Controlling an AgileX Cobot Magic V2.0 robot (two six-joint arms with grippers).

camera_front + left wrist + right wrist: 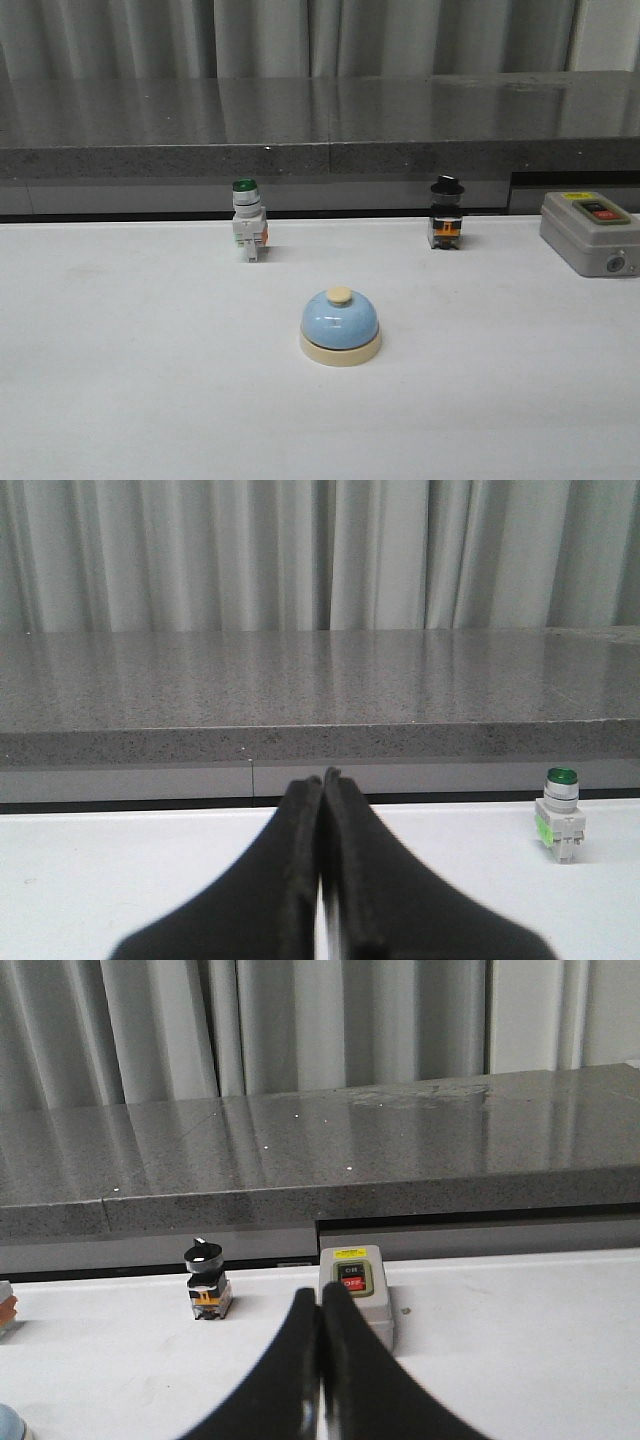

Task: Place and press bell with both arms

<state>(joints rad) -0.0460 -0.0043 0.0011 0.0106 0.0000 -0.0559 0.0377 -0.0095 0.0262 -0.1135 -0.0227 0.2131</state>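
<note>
The light-blue bell (340, 325) with a cream base and cream button stands upright on the white table, near the middle of the front view. A sliver of it shows in the right wrist view (8, 1422). Neither arm shows in the front view. My left gripper (322, 780) is shut and empty, well above the table; the bell is out of its view. My right gripper (320, 1295) is shut and empty, pointing toward the grey box.
A green-capped white push-button switch (248, 221) stands behind the bell to the left, also in the left wrist view (560, 813). A black knob switch (446, 214) stands back right. A grey box with a red button (590, 232) sits at the right edge. A grey stone ledge (320, 130) runs behind.
</note>
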